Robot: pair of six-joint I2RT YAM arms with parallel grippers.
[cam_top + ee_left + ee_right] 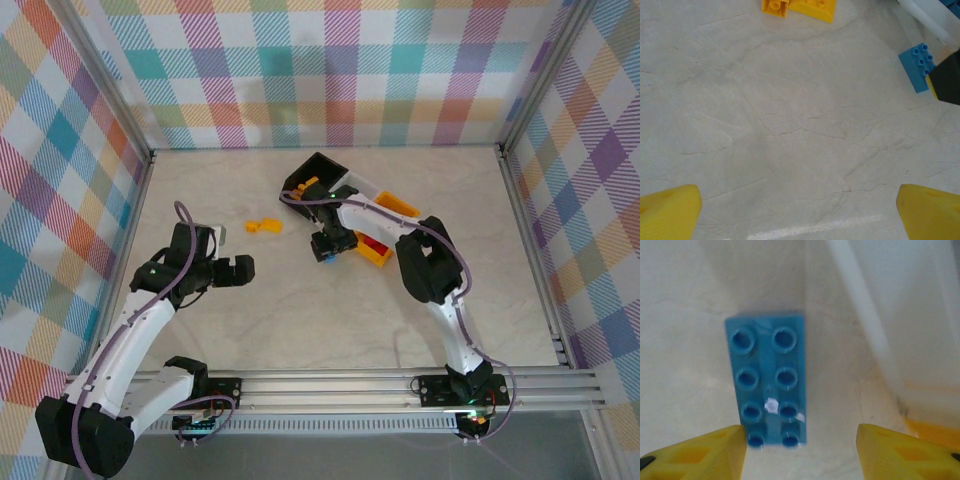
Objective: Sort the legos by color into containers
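Three bins stand joined in a row near the middle of the bench's far side: one black bin (325, 165), one white bin (365, 190) and one yellow-orange bin (400, 208). Several yellow bricks lie in the black bin. Something red (372, 242) shows in the yellow-orange bin, but the right arm hides too much of it to count.

One light blue brick (767, 380) with eight studs, in two rows of four, lies flat on the bench just beside the white bin's wall. The right claw (800, 435) hangs over it with its two yellow fingers spread wider than the brick. The left finger (700, 450) sits just beside the brick's near corner, and the other finger is well clear of it, so the brick is not gripped. From above, the blue brick (327, 258) peeks out under the right claw (328, 245).

Two yellow pieces lie touching on open bench between the arms: one small studded brick (775, 6) and one sloped piece (812, 7).

The left claw (240, 270) is wide open over bare bench, holding nothing.
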